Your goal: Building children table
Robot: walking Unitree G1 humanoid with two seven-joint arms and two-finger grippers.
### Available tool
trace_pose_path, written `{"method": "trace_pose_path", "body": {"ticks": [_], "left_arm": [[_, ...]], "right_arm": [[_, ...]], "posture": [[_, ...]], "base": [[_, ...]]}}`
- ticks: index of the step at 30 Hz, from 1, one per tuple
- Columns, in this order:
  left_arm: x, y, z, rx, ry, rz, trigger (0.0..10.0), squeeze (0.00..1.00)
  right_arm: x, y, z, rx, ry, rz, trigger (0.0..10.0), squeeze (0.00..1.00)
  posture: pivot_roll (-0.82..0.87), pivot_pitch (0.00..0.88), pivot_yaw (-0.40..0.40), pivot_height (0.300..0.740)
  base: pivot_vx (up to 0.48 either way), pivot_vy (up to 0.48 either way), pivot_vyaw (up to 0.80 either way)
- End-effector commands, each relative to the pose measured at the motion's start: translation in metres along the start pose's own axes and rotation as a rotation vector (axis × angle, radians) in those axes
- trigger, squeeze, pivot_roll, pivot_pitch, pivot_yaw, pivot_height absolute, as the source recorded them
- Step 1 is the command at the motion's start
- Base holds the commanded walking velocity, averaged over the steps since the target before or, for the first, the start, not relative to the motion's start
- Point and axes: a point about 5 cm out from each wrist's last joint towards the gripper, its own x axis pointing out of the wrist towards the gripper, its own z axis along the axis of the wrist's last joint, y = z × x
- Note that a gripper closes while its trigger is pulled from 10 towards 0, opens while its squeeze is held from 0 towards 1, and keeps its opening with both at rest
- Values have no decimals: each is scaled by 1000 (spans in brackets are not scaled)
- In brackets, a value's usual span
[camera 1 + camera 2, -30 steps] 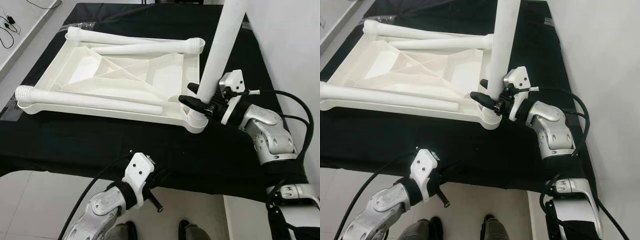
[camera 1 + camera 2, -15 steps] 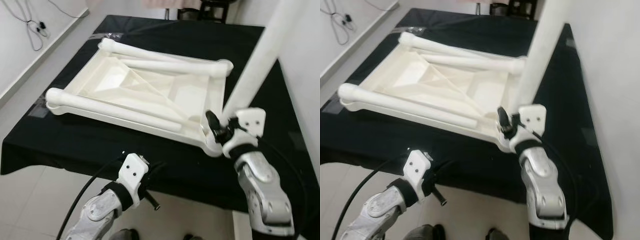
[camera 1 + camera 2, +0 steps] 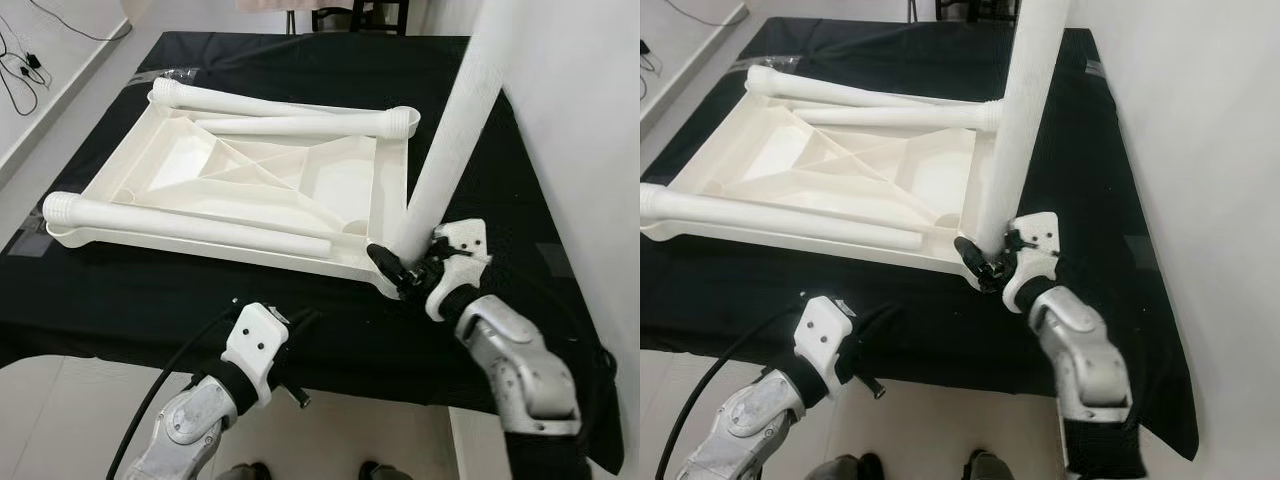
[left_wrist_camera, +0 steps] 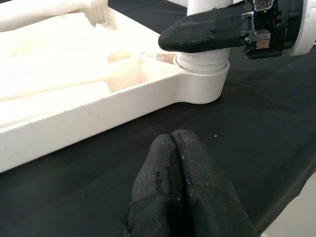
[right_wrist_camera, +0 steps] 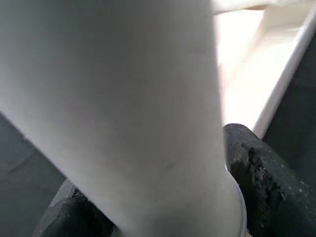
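- On the black-covered work surface (image 3: 300, 320), the white children's tabletop (image 3: 250, 190) lies underside up, ribs exposed, so its corner sockets face upward for leg fitting.
- Right gripper (image 3: 400, 268): both fingers clamped around the base of the upright table leg (image 3: 450, 140), directly above the corner socket (image 4: 202, 84) nearest the robot's right. The low grip probably keeps the leg's threaded end steady in the socket.
- The leg stands nearly upright, leaning slightly away from the gripper; whether it is fully seated cannot be told.
- Three more legs lie loose in the tabletop, beyond the right gripper: two along the far rim, one along the near rim.
- Left gripper (image 4: 180, 192): fingers pressed together, empty, low at the near edge of the surface, pointing toward the socket. Idle, well short of the tabletop.
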Motion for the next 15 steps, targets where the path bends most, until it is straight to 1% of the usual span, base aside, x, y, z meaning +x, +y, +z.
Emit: {"method": "trace_pose_path", "body": {"ticks": [1, 2, 3, 4, 5, 7, 8, 10, 12, 15], "left_arm": [[1, -2, -6, 13, 18, -2, 10000, 0], [3, -2, -7, 16, 17, -6, 10000, 0], [3, -2, -7, 16, 17, -6, 10000, 0], [5, -3, -8, 17, 16, -10, 10000, 0], [5, -3, -8, 17, 16, -10, 10000, 0], [11, -4, -11, 15, 13, -16, 10000, 0], [13, -5, -12, 13, 12, -17, 10000, 0], [16, -4, -14, 6, 9, -16, 10000, 0], [16, -4, -14, 5, 9, -15, 10000, 0], [19, -3, -16, 3, 7, -13, 10000, 0]], "right_arm": [[7, 4, 2, 13, -30, 135, 10000, 0], [9, -2, 9, -14, -49, 178, 10000, 0], [9, -2, 9, -14, -49, 178, 10000, 0], [13, -7, 15, -45, -60, 231, 10000, 0], [13, -7, 15, -45, -60, 231, 10000, 0], [18, -12, 25, -90, -62, 337, 10000, 0], [19, -14, 28, -99, -62, 370, 10000, 0], [23, -16, 34, -108, -77, 392, 10000, 0], [24, -17, 35, -109, -81, 394, 10000, 0], [28, -20, 42, -93, -102, 418, 10000, 0]], "posture": [[62, 177, 8, 740], [61, 168, 6, 740], [61, 168, 6, 740], [60, 159, 2, 740], [60, 159, 2, 740], [65, 142, -6, 740], [66, 139, -8, 740], [67, 134, -12, 740], [67, 134, -12, 740], [68, 125, -13, 740]], "base": [[0, 0, 0], [0, 0, 0], [0, 0, 0], [0, 0, 0], [0, 0, 0], [0, 0, 0], [0, 0, 0], [0, 0, 0], [0, 0, 0], [0, 0, 0]]}}
